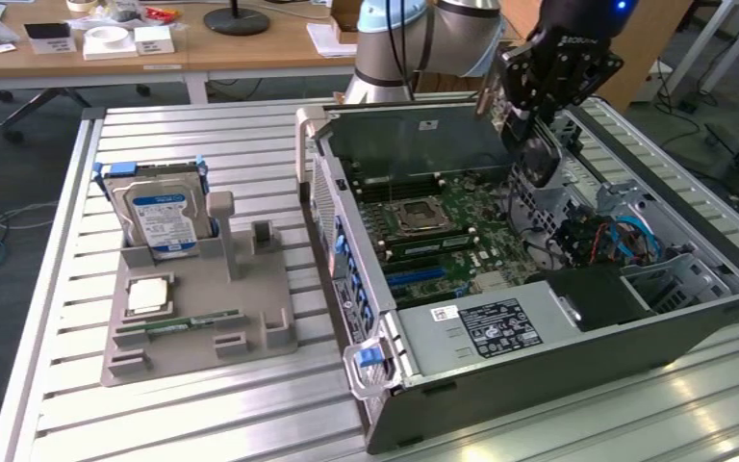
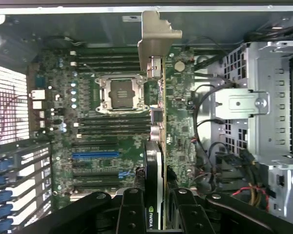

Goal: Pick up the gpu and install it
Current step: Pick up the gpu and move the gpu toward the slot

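GPU card [image 2: 154, 165], dark with silver bracket, we see clamped edge-on by the black end effector [image 2: 158, 207], fingers part-closed, above the open grey computer case [image 1: 562, 375], exterior view's upper right.

ribbed metal table [image 1: 190, 135], matt grey plastic holder [image 1: 251, 306], gpu [image 2: 155, 161] with dull metal bracket [image 2: 156, 35]

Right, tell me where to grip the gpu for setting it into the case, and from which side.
Pinch the gpu across its two flat faces at the top edge, coming from above, as the hand does now. The card is thin and hangs edge-down over the motherboard, so this likely leaves its lower edge and the silver bracket at its end free.
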`<state>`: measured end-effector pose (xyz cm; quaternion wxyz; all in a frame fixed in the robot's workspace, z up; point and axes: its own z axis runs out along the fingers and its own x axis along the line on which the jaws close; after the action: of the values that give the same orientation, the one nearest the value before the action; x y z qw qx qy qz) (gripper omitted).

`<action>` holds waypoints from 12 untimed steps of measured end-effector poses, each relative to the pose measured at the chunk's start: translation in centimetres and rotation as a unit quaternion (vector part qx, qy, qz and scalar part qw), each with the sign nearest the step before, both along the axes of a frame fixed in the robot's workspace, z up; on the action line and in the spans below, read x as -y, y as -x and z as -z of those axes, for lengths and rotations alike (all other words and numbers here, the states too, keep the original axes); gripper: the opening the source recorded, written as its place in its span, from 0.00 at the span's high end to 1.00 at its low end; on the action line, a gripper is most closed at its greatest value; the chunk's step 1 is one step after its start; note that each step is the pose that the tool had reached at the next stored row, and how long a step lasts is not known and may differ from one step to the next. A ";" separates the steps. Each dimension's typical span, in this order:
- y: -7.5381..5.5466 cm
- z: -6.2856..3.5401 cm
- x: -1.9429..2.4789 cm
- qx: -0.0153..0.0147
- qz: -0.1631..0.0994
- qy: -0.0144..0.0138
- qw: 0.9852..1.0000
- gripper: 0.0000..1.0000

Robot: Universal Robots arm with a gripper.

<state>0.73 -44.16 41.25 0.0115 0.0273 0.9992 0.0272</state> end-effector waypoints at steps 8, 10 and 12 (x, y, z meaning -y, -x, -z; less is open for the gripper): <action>-1.2 0.00 0.00 0.000 0.000 0.000 1.000 0.73; -1.2 0.00 0.00 0.000 0.000 0.000 1.000 0.73; -1.2 0.00 0.00 0.000 0.000 0.000 1.000 0.73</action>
<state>1.94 -44.16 41.25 0.0114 0.0274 0.9992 0.0272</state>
